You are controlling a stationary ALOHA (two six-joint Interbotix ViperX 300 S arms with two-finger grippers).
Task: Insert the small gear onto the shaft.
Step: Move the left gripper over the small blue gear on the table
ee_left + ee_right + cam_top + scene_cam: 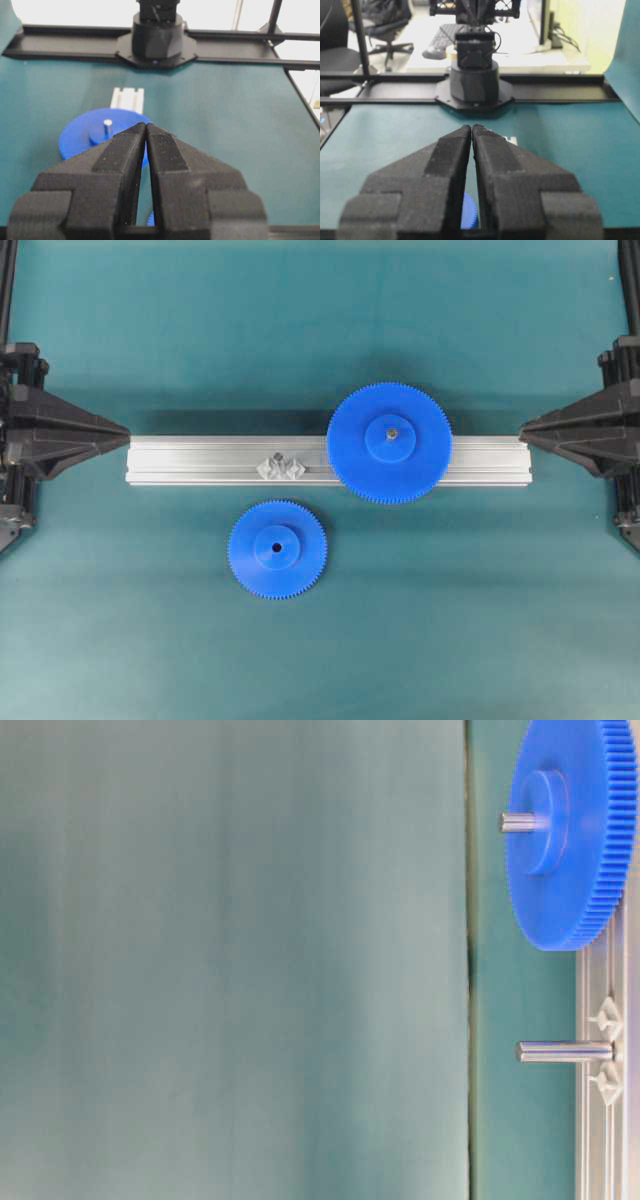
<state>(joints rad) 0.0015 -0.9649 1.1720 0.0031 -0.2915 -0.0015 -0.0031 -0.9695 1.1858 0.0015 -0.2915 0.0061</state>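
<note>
the overhead view alone takes in the whole layout: a ribbed aluminium rail (330,461) lying across the teal mat (320,330), the big gear (389,443) seated on it to the right of middle, and the small gear (277,549) lying flat on the mat just below the rail, apart from it and from both arms. in that view the shaft (281,466) reads only as a pale faceted silvery base on the rail, left of the big gear. the table-level view, turned on its side, shows what the overhead hides: the shaft (563,1051) is a slim smooth grey metal pin standing clear of the rail, bare, with a second pin poking through the big gear's hub (545,821); the small gear is out of that view. the small gear is bright blue plastic, a round disc with fine even teeth round the rim, a raised round hub and a small dark centre hole. the left gripper (128,429) sits at the rail's left end and the right gripper (522,427) at its right end, both black, wedge-shaped and matte. the left wrist view shows its textured fingers (162,150) pressed together with nothing between them, the big gear and rail end beyond. the right wrist view shows its fingers (487,150) likewise pressed together, empty, with a sliver of blue teeth below them.
</note>
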